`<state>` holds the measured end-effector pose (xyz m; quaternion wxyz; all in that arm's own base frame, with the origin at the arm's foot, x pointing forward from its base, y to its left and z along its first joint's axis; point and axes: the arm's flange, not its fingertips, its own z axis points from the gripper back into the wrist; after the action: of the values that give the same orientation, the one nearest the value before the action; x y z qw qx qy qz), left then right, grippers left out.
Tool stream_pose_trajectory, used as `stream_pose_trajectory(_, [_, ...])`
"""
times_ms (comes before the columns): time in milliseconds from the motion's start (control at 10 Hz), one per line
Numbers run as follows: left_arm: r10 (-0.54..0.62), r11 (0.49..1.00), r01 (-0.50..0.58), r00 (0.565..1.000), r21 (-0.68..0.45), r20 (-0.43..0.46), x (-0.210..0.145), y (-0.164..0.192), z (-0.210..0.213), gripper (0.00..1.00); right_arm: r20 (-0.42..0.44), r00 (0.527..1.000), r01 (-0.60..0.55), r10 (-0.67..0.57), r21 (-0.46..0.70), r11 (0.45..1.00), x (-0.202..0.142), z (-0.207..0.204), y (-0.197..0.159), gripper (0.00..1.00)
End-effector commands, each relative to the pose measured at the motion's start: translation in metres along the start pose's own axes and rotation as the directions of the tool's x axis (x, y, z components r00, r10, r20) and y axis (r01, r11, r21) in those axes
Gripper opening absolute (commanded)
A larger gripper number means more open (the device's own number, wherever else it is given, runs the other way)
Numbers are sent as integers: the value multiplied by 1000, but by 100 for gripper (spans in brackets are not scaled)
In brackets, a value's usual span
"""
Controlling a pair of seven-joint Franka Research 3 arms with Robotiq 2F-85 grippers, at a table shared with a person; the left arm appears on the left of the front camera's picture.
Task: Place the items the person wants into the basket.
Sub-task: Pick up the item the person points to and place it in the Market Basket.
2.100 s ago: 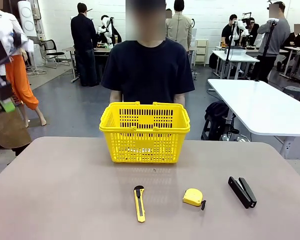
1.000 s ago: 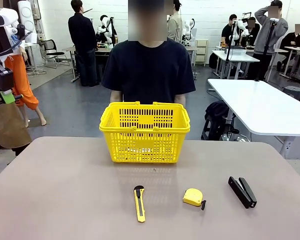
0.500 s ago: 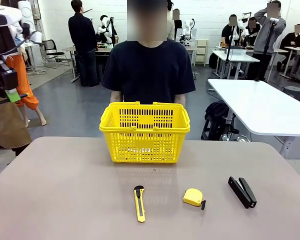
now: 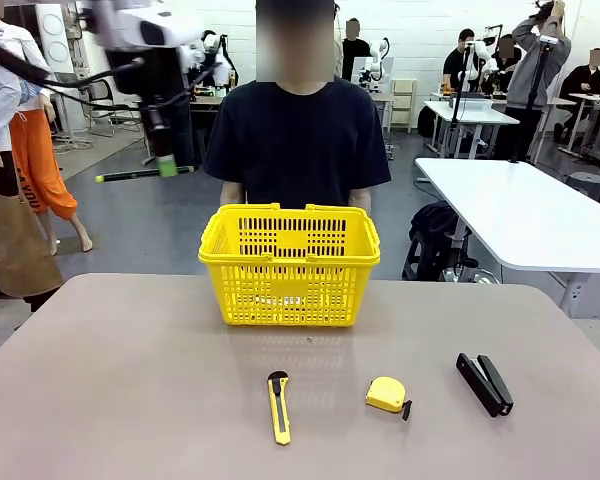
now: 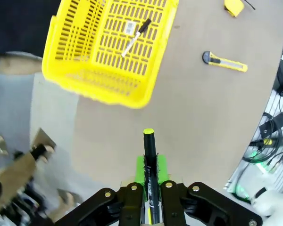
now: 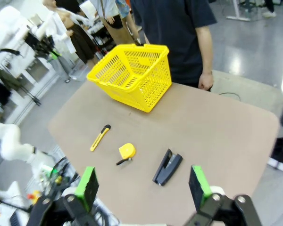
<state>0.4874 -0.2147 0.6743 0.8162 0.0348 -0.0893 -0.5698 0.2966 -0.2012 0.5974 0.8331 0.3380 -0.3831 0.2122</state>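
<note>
My left gripper (image 4: 165,162) hangs high, up and to the left of the yellow basket (image 4: 290,265), shut on a thin black pen (image 4: 140,174) that lies level. In the left wrist view the gripper (image 5: 149,165) clamps the pen (image 5: 149,143), its yellow tip pointing at the basket (image 5: 108,52), where a black-and-white marker (image 5: 136,37) lies on the floor. The yellow-and-black utility knife (image 4: 278,405) rests on the table in front of the basket. My right gripper (image 6: 142,186) is open, high over the table's near side. The person (image 4: 295,130) stands behind the basket.
A yellow tape measure (image 4: 386,394) and a black stapler (image 4: 484,383) lie right of the knife on the brown table (image 4: 100,380). The right wrist view shows the knife (image 6: 100,137), tape measure (image 6: 127,151) and stapler (image 6: 167,167) in a row.
My left arm has swung from the far left edge rightward toward the basket, carrying the pen. The things on the table have not moved.
</note>
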Motion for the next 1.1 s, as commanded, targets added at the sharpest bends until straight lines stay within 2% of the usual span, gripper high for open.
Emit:
stream_pose_trajectory(0, [-124,992,124,992,18,-1,31,9,0,11,21,1000,-17,17,16,1000,1,-1,-1,100])
stream_pose_trajectory(300, [-271,963,270,962,-16,-41,83,15,-51,11,21,1000,-17,17,16,1000,1,-1,-1,100])
stream_pose_trajectory(600, [-415,909,415,910,-33,6,114,12,-79,11,21,1000,-17,17,16,1000,1,-1,-1,100])
stream_pose_trajectory(900, [-439,896,441,897,-44,49,118,16,-86,11,21,1000,-17,17,16,1000,1,-1,-1,100])
stream_pose_trajectory(1000, [-412,910,414,910,-35,54,115,18,-87,11,21,1000,-17,17,16,1000,1,-1,-1,100])
